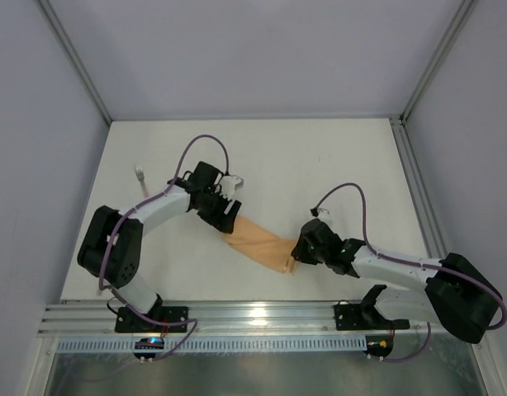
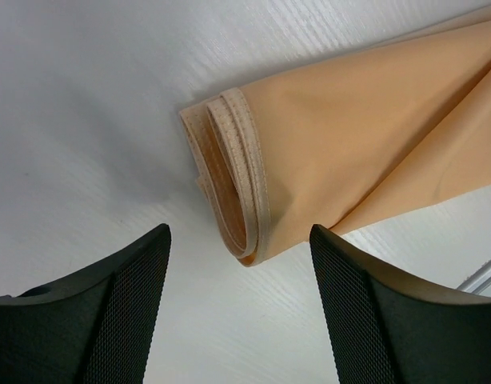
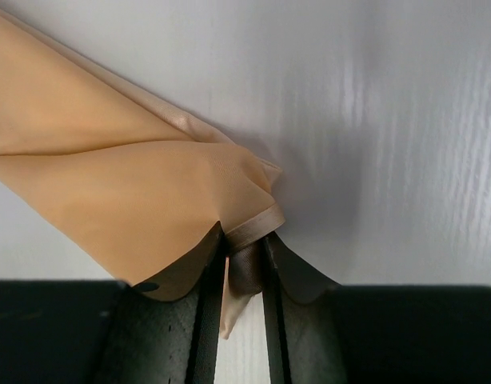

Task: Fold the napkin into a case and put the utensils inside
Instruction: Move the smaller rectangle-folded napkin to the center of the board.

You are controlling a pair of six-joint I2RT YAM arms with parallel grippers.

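White counter (image 1: 319, 157) | peach-orange cloth napkin (image 1: 258, 243) folded into narrow strip, centre toward near edge | left claw (image 2: 239, 240) wide over its far end | right claw (image 3: 244, 248) pinching near end | pink-handled utensil (image 1: 140, 174) lies outside, by left edge | case judged unfinished

Locate the napkin (image 1: 258, 246): it is peach-orange cloth folded into a narrow, layered band and lies flat on a diagonal. At its far-left end you see stacked hemmed edges curled into a loop, resting free. Its near-right corner is bunched and pinched in the right gripper (image 3: 244, 248). One utensil (image 1: 139, 173) lies well apart at the far left, and only its whitish head is distinct.
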